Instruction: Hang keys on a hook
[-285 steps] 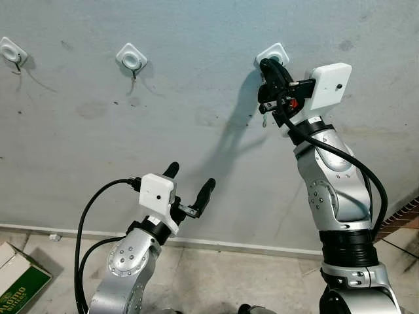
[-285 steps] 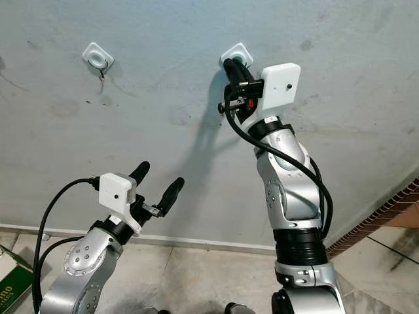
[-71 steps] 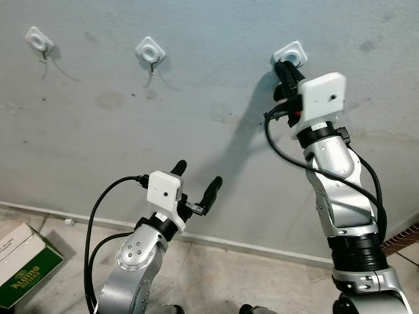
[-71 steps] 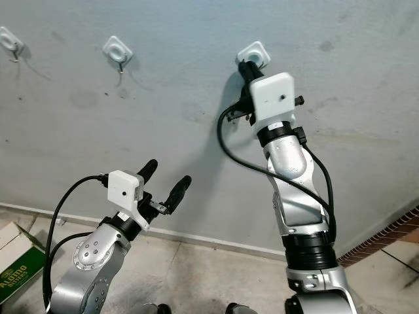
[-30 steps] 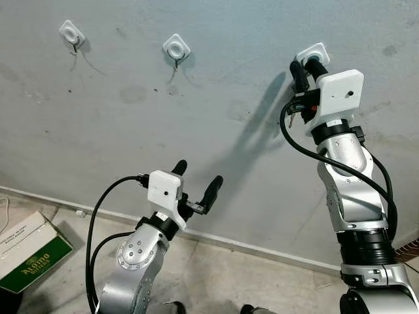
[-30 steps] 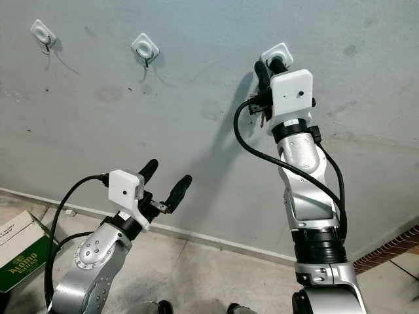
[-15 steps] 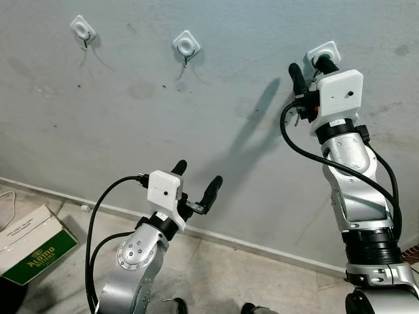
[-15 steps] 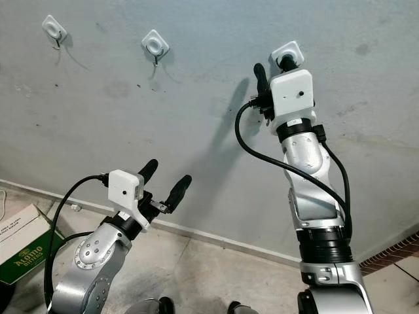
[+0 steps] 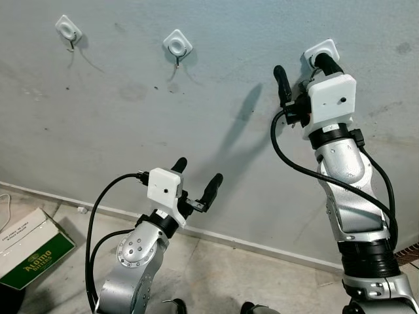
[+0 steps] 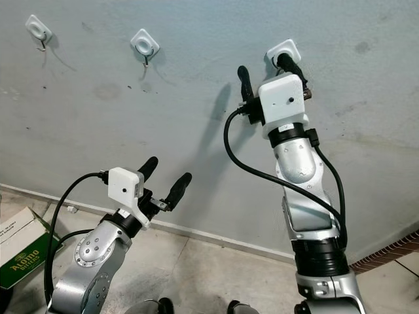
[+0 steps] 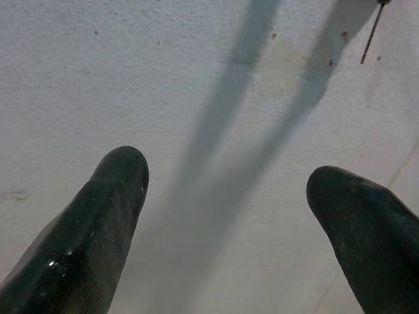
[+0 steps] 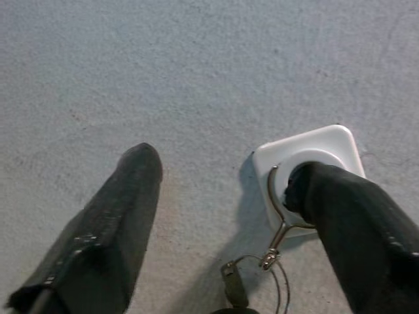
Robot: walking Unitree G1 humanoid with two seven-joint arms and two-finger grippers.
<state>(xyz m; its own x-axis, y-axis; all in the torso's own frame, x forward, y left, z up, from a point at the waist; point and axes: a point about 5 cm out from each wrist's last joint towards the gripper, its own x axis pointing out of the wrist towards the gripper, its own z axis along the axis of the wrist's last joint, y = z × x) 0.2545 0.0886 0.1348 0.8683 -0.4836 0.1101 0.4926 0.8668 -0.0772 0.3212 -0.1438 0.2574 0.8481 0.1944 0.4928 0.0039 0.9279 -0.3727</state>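
Three hooks: three white square adhesive wall hooks sit in a row on the rough grey plaster wall (image 9: 131,118); the far-left hook (image 9: 68,29) and the middle hook (image 9: 177,44) carry nothing.
Task hook: the white square hook on the right (image 12: 308,170) has a thin bent wire prong hanging from its round centre.
Keys: a small bunch of keys on a thin wire ring (image 12: 265,278) hangs from the prong's lower tip, close against the wall, dangling straight down. Judged from this, the keys already look hung.
Right hand: the right hand (image 12: 252,216), two long black fingers on a silver arm, is raised to the wall with its fingers spread wide and gripping nothing. One finger (image 12: 353,222) lies across the hook plate, touching or just over it; the other finger (image 12: 111,222) is well off to the side on bare wall.
Key relation: the keys lie between the two spread fingers, nearer the finger at the hook, and their long axis runs down the wall. The right arm is far nearer than the left. A likely next move is a straight pull away from the wall, keeping the near finger from snagging the ring.
Left hand: the left hand (image 9: 194,185) is held low, well below the hooks, wide open and empty.
Floor: a green and white cardboard box (image 9: 29,248) lies on the tiled floor (image 9: 216,268).
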